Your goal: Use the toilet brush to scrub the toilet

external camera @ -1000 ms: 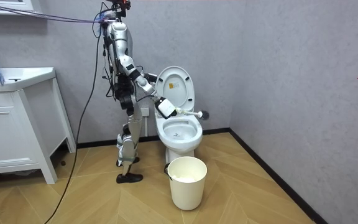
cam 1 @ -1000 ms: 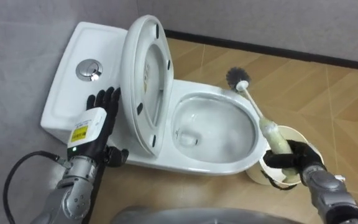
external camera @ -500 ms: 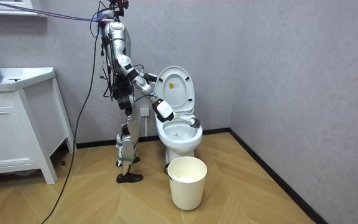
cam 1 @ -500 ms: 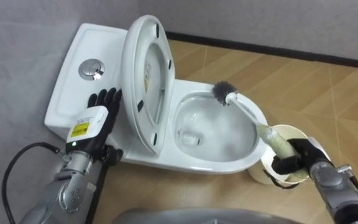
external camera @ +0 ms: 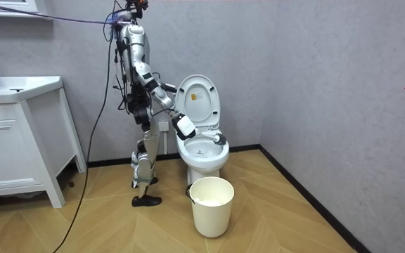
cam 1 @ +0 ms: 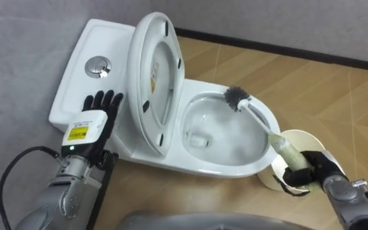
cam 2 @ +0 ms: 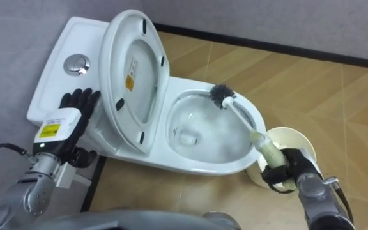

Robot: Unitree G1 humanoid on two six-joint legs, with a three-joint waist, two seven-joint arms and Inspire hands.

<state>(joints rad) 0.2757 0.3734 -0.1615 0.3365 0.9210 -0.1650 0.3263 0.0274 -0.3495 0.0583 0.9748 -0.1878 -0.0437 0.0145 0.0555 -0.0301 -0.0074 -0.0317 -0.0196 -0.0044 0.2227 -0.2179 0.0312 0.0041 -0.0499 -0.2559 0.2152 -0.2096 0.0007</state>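
Gripping the toilet brush (cam 1: pixel 260 121) by its thick pale grip, the right hand (cam 1: pixel 306 167) has its fingers curled round it. From that hand the brush slants up and away to the left. Its dark bristle head sits at the far side of the toilet bowl (cam 1: pixel 222 168), at or just inside the rim. Directly beneath the right hand a pale bucket (cam 1: pixel 301 136) stands on the wooden floor (cam 1: pixel 337 83). The left hand (cam 1: pixel 98 112) is raised with straight fingers over the tank (cam 1: pixel 75 83). Just to its right stands the raised lid (cam 1: pixel 161 57), and I cannot tell whether the hand touches it. Beyond its fingertips lies the round flush button (cam 1: pixel 96 66). In the room view the robot stands beside the toilet, on the room view's left of it, with a white cabinet (external camera: pixel 13 154) further left
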